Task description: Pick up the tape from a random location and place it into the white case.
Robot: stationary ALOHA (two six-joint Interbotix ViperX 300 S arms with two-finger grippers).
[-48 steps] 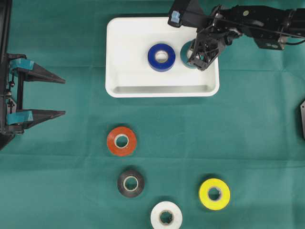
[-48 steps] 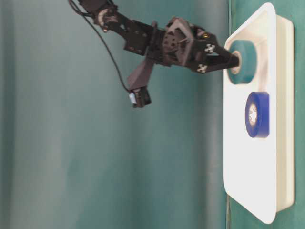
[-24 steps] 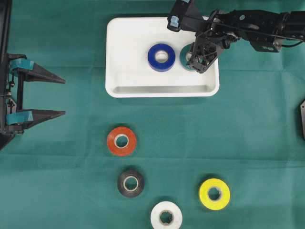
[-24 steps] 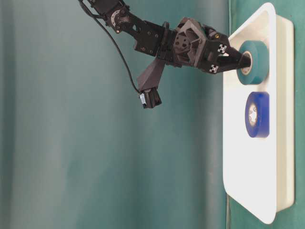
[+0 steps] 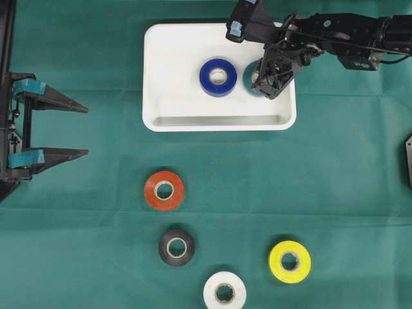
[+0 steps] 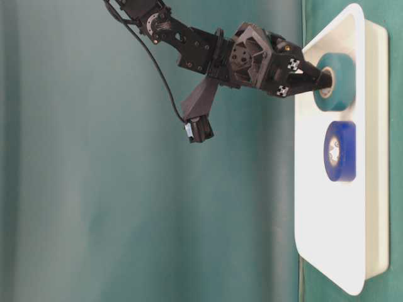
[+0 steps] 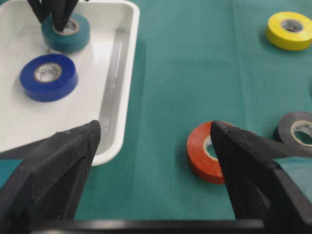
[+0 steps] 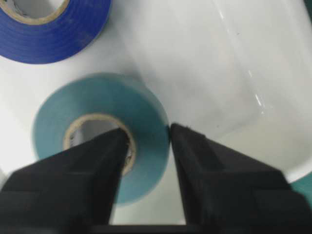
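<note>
A teal tape roll point(image 5: 247, 78) lies flat in the white case point(image 5: 167, 77), at its right end beside a blue roll point(image 5: 218, 77). My right gripper point(image 5: 262, 85) points down onto it. In the right wrist view one finger stands inside the teal tape's point(image 8: 102, 102) core and the other just outside its wall, the right gripper point(image 8: 148, 129) slightly open around the wall. The table-level view shows the teal tape point(image 6: 337, 82) flush on the case point(image 6: 327, 214). My left gripper point(image 5: 87, 131) hangs wide open and empty at the left edge.
Loose rolls lie on the green cloth below the case: red point(image 5: 164, 190), black point(image 5: 176, 247), white point(image 5: 224, 293) and yellow point(image 5: 290, 262). The red roll point(image 7: 200, 151) sits just beyond the left gripper's right finger in the left wrist view.
The right gripper lowered the teal tape onto the case floor, where it settled flat, and its jaws have eased apart. The left arm has not moved.
</note>
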